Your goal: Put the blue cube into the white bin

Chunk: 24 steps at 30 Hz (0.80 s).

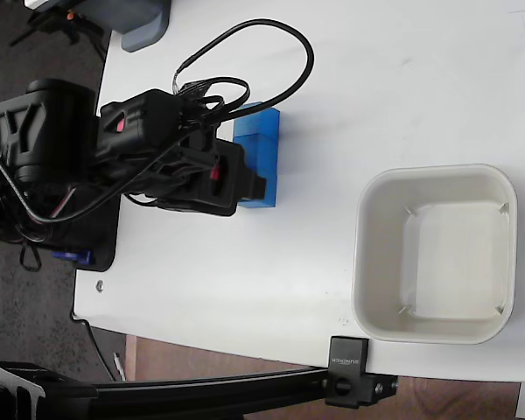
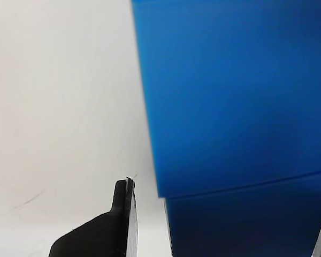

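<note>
claw (image 1: pixel 249 188) is down at the blue cubes (image 1: pixel 260 157), near the table's (image 1: pixel 245 280) left edge in the fixed view, roughly mid-height. wrist view shows one black finger (image 2: pixel 120 214) beside the left face of the blue, a sliver of the other finger at the right frame edge, so the jaws look spread wide with blue between them, not closed on it yet. contact unclear.

step in hand, my read: grasping one blue cube (image 2: pixel 230 96). to do it well: centre the cube between both fingers, keep the jaws square to its faces, close only on the end cube so the neighbours don't drag along, then lift straight up before swinging to the bin.

white bin (image 1: pixel 436 254) sits at the right side of the table near the bottom edge, well apart from the cubes, empty.

counts: blue cubes read as a touching row, seams suggest two or three, arm hides part, can't tell exactly. one bin. one arm.
</note>
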Motion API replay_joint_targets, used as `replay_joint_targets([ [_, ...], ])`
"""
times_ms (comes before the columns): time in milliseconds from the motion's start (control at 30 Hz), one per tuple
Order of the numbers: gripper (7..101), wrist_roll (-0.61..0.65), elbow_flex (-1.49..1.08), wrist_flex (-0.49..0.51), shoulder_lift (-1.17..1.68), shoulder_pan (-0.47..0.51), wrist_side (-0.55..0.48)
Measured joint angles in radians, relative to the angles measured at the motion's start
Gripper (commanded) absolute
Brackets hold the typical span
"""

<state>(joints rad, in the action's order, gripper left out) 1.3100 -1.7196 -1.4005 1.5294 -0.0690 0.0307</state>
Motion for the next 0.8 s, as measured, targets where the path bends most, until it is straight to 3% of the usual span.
replay_joint_targets([
  [100, 67.5, 0.011, 0.000, 0.000, 0.000, 0.006, -0.009],
  [233, 41.7, 0.023, 0.000, 0.000, 0.000, 0.012, -0.011],
  [400, 28.8, 0.029, -0.005, 0.015, 0.002, 0.025, -0.020],
  [467, 27.4, 0.023, -0.008, 0.021, 0.005, 0.032, -0.020],
  [533, 34.4, 0.021, -0.009, 0.023, 0.009, 0.049, -0.020],
  [633, 37.4, 0.020, -0.009, 0.020, 0.043, 0.081, -0.017],
  [733, 34.1, 0.000, -0.006, 0.014, 0.084, 0.104, -0.009],
  [800, 40.1, -0.017, -0.003, 0.014, 0.101, 0.114, -0.006],
])
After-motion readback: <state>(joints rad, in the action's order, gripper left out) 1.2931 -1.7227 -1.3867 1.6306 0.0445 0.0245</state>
